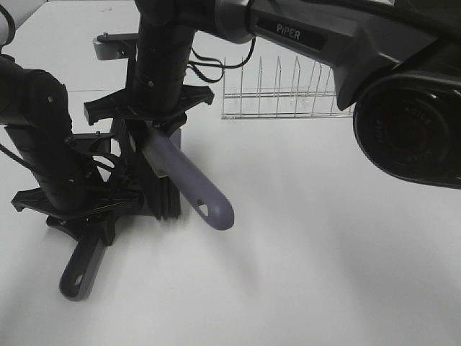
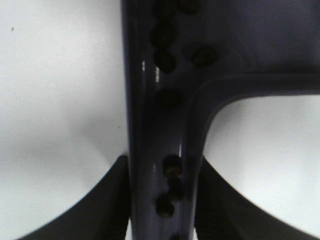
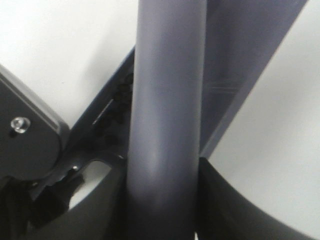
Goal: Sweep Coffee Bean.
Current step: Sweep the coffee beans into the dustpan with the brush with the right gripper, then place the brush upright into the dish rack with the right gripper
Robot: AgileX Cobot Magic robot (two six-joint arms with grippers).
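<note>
1. Closest to the high camera is the right arm [image 1: 310, 32], a dark housing marked "PiPER" with a round lens, filling the far right corner.
2. From it, the right gripper [image 1: 155, 133] [image 3: 165, 200] reaches across to the left half of the white table [image 1: 324, 252]. Its jaws are narrowed onto the handle of the brush [image 1: 191, 184] [image 3: 167, 100], with a finger pressed to each side.
3. That grey-purple handle slants near and right, with a hanging hole at its free end. The black bristles [image 1: 164, 198] point down at the table.
4. Just left of the bristles, the left gripper [image 1: 90, 231] [image 2: 162, 190] clamps the handle of the grey-purple dustpan [image 1: 81, 268] [image 2: 145, 125], its jaws drawn in tight on either side. The handle's free end points toward the near edge.
5. Lying inside the dustpan are the coffee beans [image 2: 165, 60], small dark round shapes. Several sit in the pan's corner and a few more are in the channel between the fingers. From the high camera they cannot be seen, as the arms hide the pan.
6. Empty and upright, a wire rack [image 1: 281, 90] stands at the far side, right of both grippers and well apart from them.
</note>
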